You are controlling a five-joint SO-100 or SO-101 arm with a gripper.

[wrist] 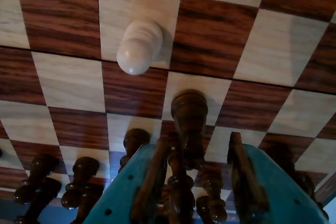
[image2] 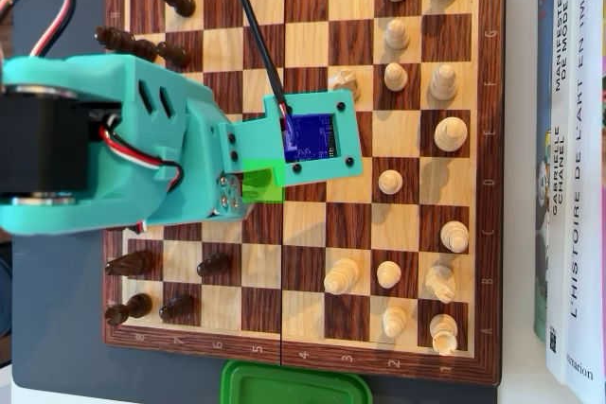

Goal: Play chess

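In the wrist view we see the gripper (wrist: 197,156) spread apart around a dark piece (wrist: 189,124); a white pawn (wrist: 139,47) stands beyond; dark pawns (wrist: 79,179) crowd the left.

The teal hand (wrist: 202,182) stands open around a dark piece (wrist: 189,116) on the chessboard (wrist: 68,82), a white pawn (wrist: 139,48) beyond.

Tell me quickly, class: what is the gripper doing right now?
Gripper: open, jaws either side of a dark chess piece, not clamped on it.
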